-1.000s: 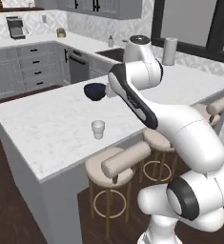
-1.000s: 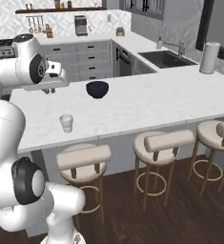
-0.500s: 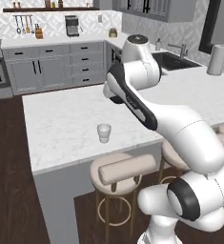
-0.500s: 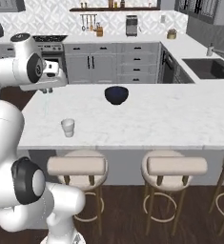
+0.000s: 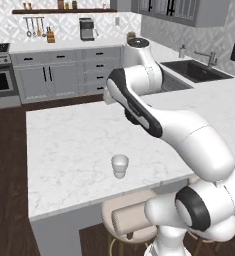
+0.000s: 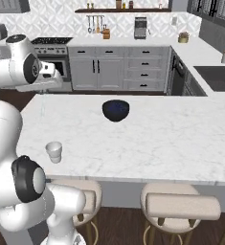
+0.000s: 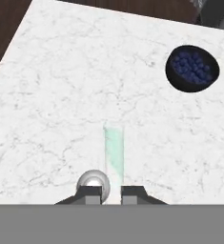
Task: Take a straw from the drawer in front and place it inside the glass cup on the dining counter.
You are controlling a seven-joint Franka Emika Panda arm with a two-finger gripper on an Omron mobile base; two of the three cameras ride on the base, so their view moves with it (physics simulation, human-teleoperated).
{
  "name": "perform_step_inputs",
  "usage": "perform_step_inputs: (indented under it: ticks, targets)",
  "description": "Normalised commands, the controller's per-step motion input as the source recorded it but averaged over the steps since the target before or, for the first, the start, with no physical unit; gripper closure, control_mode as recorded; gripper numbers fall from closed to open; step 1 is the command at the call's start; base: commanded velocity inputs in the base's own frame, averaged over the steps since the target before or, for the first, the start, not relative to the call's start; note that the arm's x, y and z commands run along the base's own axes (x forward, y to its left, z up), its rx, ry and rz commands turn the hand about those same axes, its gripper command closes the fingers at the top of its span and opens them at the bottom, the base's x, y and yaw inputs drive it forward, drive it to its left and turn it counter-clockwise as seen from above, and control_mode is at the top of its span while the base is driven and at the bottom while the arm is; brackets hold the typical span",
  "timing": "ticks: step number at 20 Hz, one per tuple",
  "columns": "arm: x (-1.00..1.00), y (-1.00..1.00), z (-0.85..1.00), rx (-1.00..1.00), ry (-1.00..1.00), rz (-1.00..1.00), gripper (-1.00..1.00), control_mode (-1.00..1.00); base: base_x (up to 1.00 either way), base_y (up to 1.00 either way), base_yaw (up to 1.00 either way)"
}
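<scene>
In the hand view my gripper (image 7: 111, 195) is shut on the straw (image 7: 113, 151), a thin pale greenish stick that points away from the fingertips over the dining counter (image 7: 56, 95). The glass cup (image 7: 92, 181) shows as a whitish round rim just beside the left fingertip, below the hand. From the base cameras the glass cup (image 5: 120, 165) (image 6: 54, 151) stands upright near the counter's front edge, and my hand (image 6: 48, 79) hangs high above the slab, behind the cup. Which of the shut grey drawer fronts on the far wall is the drawer, I cannot tell.
A dark bowl of blue berries (image 6: 116, 110) (image 7: 192, 68) sits mid-counter, right of the hand. Beige stools (image 6: 181, 206) (image 5: 131, 220) stand under the front edge. A sink (image 5: 196, 70) lies in the counter's right wing. Grey cabinets (image 6: 118, 69) line the back wall.
The whole scene has shifted in both base views, so the base has driven; the counter and cup now sit more squarely in front. The gripper has stayed shut.
</scene>
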Motion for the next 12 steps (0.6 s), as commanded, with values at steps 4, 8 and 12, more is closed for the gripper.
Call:
perform_step_inputs:
  ticks: [4, 8, 12]
  targets:
    - [0.44, -0.10, 0.10, 0.28, 0.07, 0.08, 1.00, -1.00, 0.00, 0.00, 0.00]
    - [-0.01, -0.54, 0.01, 0.43, 0.00, 0.33, 1.00, -1.00, 0.00, 0.00, 0.00]
    - [-0.12, -0.44, -0.13, 0.44, 0.00, 0.52, 1.00, -1.00, 0.00, 0.00, 0.00]
